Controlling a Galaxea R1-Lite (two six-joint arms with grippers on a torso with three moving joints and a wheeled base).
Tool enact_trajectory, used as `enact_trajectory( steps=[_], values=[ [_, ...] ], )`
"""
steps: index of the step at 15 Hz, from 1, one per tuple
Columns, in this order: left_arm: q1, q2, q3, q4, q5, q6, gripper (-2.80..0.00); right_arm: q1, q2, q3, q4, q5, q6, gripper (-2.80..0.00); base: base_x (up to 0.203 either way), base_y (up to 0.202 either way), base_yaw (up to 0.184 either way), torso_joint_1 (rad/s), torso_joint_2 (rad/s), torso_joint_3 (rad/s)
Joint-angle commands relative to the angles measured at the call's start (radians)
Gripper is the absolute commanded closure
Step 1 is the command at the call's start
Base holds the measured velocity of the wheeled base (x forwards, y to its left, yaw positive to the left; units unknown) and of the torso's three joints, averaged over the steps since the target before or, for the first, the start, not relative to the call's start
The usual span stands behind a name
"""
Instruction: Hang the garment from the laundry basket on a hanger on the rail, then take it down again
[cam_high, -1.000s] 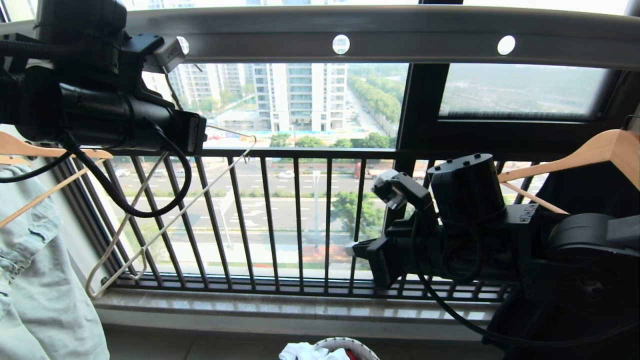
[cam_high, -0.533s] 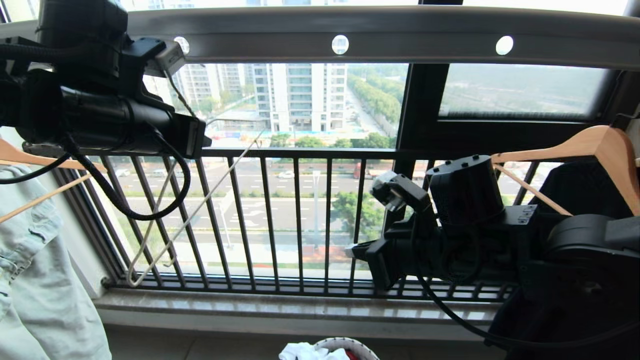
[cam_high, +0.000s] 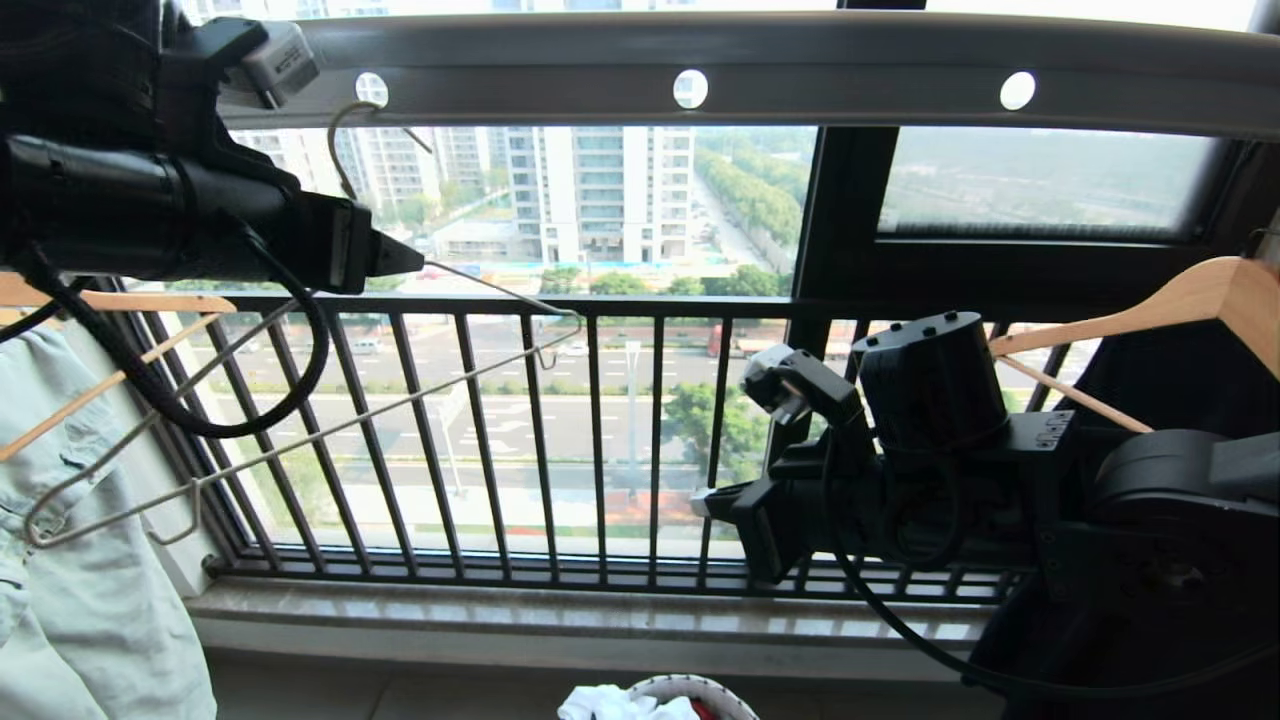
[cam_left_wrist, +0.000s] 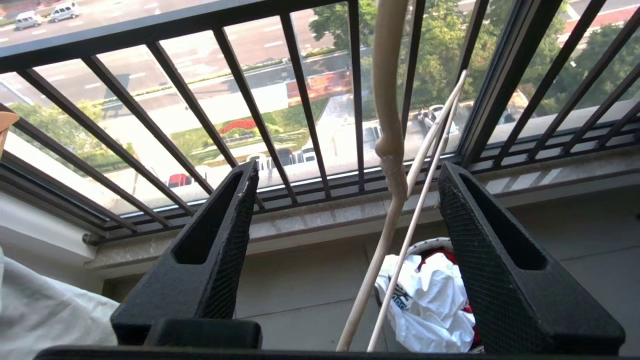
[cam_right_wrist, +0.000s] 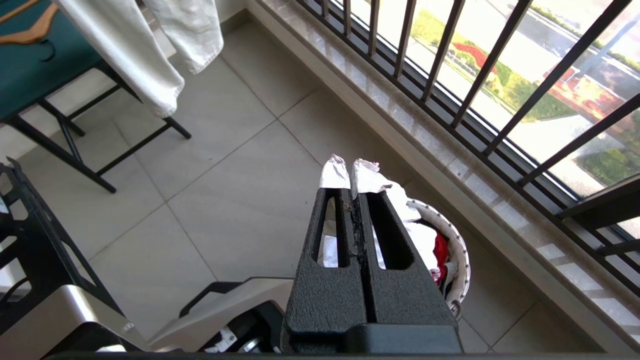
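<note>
Status: hanger (cam_high: 300, 440) bare, hooked on rail (cam_high: 760, 75). T-shirt (cam_left_wrist: 430, 300) in basket (cam_right_wrist: 457, 250). Left gripper (cam_left_wrist: 345, 240) jaws apart, w/ hanger rod loose between; right gripper (cam_right_wrist: 350, 175) pressed together, empty. Judged: near done.

The thin cream-white hanger (cam_high: 300, 425) is hooked through a round hole of the grey rail (cam_high: 760, 65) and is tilted steeply, its lower end down at the left. The white garment (cam_left_wrist: 430, 300) is crumpled in the round white laundry basket (cam_right_wrist: 462, 255) on the floor.
</note>
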Motion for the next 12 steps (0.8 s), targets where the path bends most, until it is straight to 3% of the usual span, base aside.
enact_trajectory(
  steps=[1, 7, 12],
  values=[
    [-0.001, -0.148, 0.050, 0.000, -0.002, -0.002, -2.80, 0.000, -0.005, 0.000, -0.002, 0.001, 0.000, 0.00, 0.000, 0.000, 0.000, 0.000, 0.00, 0.000],
    [-0.001, -0.576, 0.311, -0.004, -0.012, -0.048, -2.80, 0.001, -0.005, 0.003, -0.001, 0.001, -0.004, 0.00, 0.000, 0.000, 0.000, 0.000, 0.00, 0.000],
    [0.000, -0.749, 0.494, -0.007, -0.014, -0.066, -2.80, 0.000, -0.011, 0.028, -0.004, -0.038, -0.044, 0.00, 0.000, 0.000, 0.000, 0.000, 0.00, 0.000]
  ],
)
